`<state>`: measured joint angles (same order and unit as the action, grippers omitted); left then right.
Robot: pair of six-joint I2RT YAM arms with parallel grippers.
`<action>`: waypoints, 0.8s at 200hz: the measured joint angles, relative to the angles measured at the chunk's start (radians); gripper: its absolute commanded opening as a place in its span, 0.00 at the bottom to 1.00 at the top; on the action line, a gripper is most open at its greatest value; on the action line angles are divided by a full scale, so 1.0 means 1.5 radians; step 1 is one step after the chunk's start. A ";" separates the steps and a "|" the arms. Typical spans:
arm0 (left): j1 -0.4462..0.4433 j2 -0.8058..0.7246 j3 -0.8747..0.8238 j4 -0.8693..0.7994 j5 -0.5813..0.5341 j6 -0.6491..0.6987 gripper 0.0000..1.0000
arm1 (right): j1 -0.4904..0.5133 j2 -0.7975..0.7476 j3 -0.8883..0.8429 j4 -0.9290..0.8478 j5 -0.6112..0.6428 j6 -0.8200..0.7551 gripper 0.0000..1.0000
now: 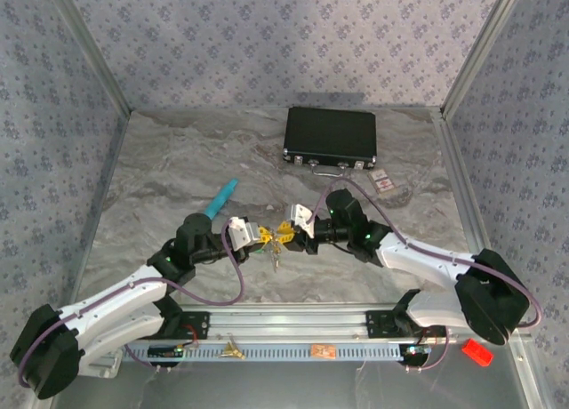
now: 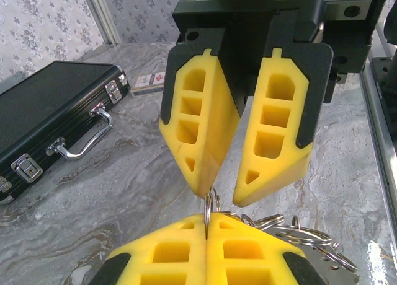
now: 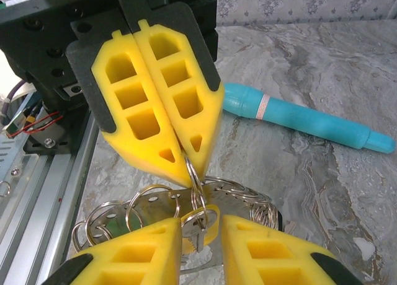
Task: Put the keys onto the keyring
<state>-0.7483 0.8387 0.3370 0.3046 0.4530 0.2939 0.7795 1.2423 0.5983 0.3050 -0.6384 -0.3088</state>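
My left gripper (image 2: pixel 208 220) is shut on a thin silver keyring (image 2: pixel 209 206), which stands upright out of its yellow fingertips. From that keyring (image 3: pixel 194 176) hangs a small key (image 3: pixel 201 226) with a yellow head. The key sits in the gap between the fingers of my right gripper (image 3: pixel 201 221), whose jaws stand apart on either side of it. In the top view the left gripper (image 1: pixel 258 237) and the right gripper (image 1: pixel 289 234) meet tip to tip mid-table, and the keys (image 1: pixel 276 252) dangle below them. The right gripper (image 2: pixel 222 195) hangs open just below the ring.
A metal plate (image 3: pixel 146 210) carrying several more silver rings hangs behind the key. A teal tube (image 1: pixel 222 198) lies left of the grippers. A black case (image 1: pixel 331 135) sits at the back, with small cards (image 1: pixel 382 180) to its right. A red object (image 1: pixel 476 351) lies at the near right.
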 measured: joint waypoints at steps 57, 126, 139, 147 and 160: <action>0.000 0.000 0.000 0.005 0.002 0.000 0.00 | -0.002 0.013 0.009 0.006 -0.009 0.005 0.04; 0.001 0.000 0.000 0.005 0.002 0.000 0.00 | -0.004 0.039 0.034 -0.026 -0.009 0.006 0.00; 0.001 0.000 0.000 0.005 0.002 0.000 0.00 | -0.005 0.039 0.035 -0.031 -0.009 0.006 0.00; 0.001 0.000 0.000 0.005 0.002 0.000 0.00 | -0.005 0.039 0.036 -0.032 -0.009 0.006 0.00; 0.001 0.000 0.000 0.008 0.002 0.000 0.00 | -0.005 0.039 0.037 -0.036 -0.009 0.006 0.04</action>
<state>-0.7464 0.8383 0.3370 0.3161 0.4553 0.2943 0.7723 1.3003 0.6533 0.2512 -0.6521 -0.3004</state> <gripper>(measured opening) 0.042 0.052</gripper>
